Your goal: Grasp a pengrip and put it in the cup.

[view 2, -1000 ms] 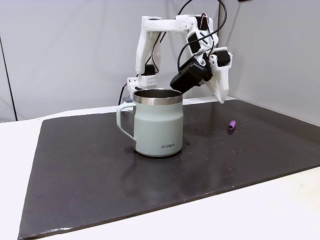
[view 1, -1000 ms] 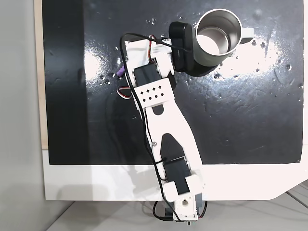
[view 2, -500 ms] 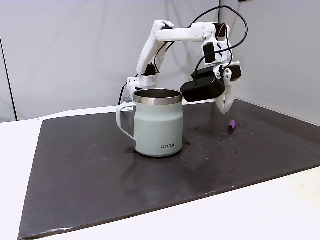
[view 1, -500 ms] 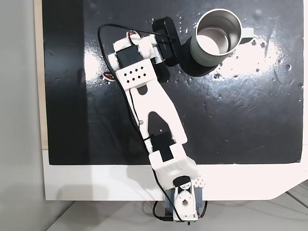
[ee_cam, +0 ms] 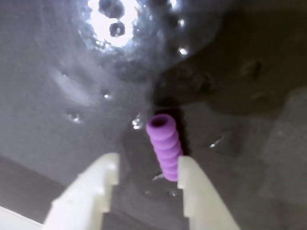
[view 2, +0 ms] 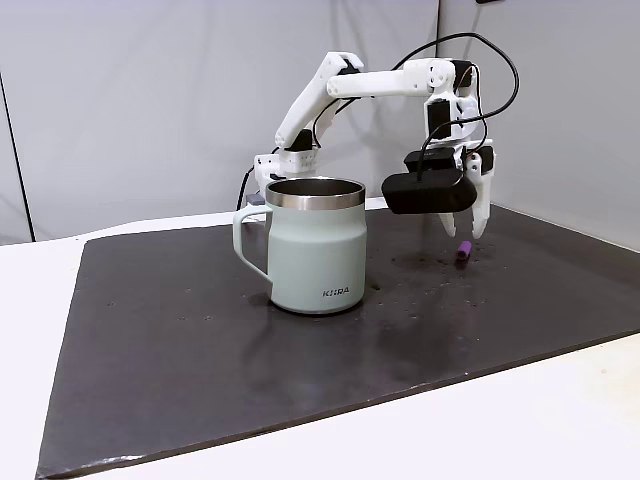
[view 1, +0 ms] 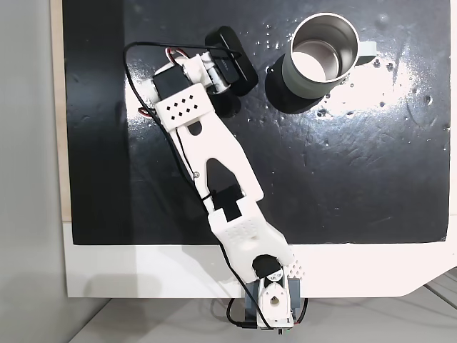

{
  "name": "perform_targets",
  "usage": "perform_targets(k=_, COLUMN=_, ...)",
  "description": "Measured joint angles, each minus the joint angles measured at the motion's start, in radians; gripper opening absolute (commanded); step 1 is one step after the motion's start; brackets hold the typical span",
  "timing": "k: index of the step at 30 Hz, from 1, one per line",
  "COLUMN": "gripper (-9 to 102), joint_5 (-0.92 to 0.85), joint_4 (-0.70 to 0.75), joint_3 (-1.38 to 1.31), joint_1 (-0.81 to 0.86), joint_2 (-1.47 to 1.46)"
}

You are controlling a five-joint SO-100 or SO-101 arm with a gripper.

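Here, spread hand (ee_cam: 146, 165) low over the pengrip (ee_cam: 164, 146) on the black mat (view 2: 200, 340), cup (view 2: 314, 245) well apart

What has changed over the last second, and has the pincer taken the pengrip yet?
The arm swung away from the cup and lowered, so the pincer now hangs open just above the pengrip. In the wrist view the pengrip lies on the mat between the fingers, close to the right one, not yet gripped. Cup and pengrip have not moved.
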Motion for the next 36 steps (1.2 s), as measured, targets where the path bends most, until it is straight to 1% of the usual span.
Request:
perform_targets(k=10, gripper=22, joint_5=-0.025, joint_4=0.054, joint_3=-0.092, joint_1=-0.009, joint_2=-0.117)
perform_targets(k=21, gripper=22, joint_5=-0.061, joint_4=0.066, joint_3=-0.163, joint_1=-0.084, joint_2=-0.193)
perform_targets(k=23, gripper=18, joint_5=-0.061, joint_4=0.074, joint_3=-0.173, joint_1=-0.084, joint_2=-0.204)
perform_targets(k=26, gripper=2, joint_5=-0.067, joint_4=0.078, joint_3=-0.183, joint_1=-0.083, joint_2=-0.212)
perform_targets(k=27, gripper=0, joint_5=-0.069, joint_4=0.078, joint_3=-0.183, joint_1=-0.083, joint_2=-0.212)
perform_targets(k=36, gripper=0, joint_5=-0.069, joint_4=0.078, joint_3=-0.183, joint_1=-0.087, joint_2=-0.212)
